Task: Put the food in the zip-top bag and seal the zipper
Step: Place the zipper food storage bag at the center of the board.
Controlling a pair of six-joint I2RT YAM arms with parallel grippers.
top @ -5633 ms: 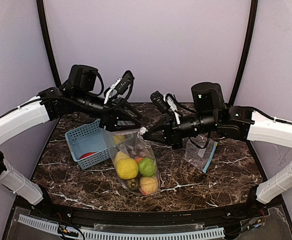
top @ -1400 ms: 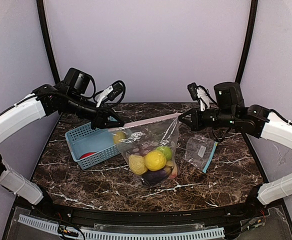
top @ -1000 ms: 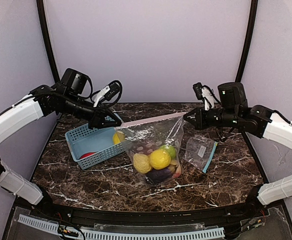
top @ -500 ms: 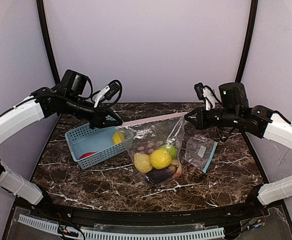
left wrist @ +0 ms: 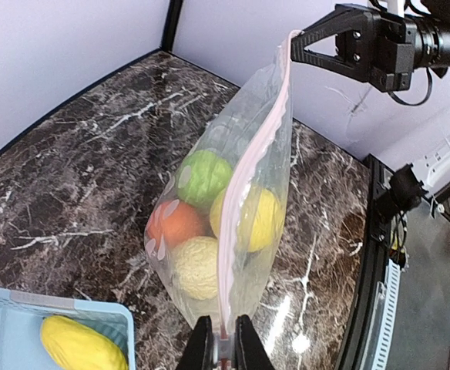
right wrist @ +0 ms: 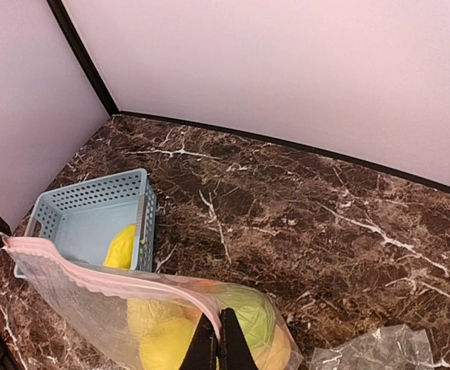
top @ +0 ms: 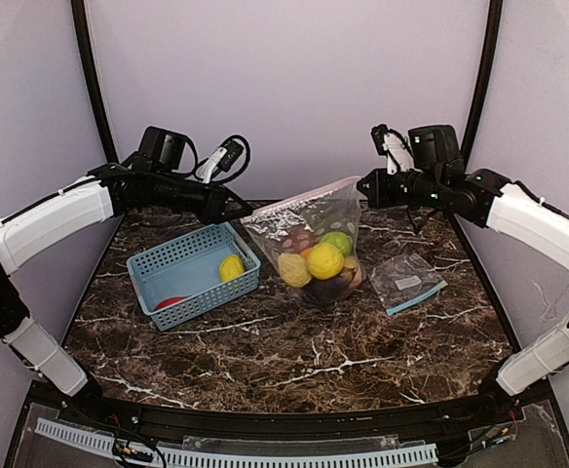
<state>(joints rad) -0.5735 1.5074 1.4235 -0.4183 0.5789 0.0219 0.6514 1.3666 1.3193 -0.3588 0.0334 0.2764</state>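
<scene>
The bag (top: 309, 216) — food (top: 324, 261) inside — now hangs farther back (and higher).

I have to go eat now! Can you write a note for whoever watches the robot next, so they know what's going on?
Left gripper: shut on one top corner of the zip-top bag.
Right gripper: shut on the other corner.
Bag hangs between them, most food inside.
A lemon and a red piece lie in the blue basket.
Left to do: bag those two, seal the zipper.
</scene>
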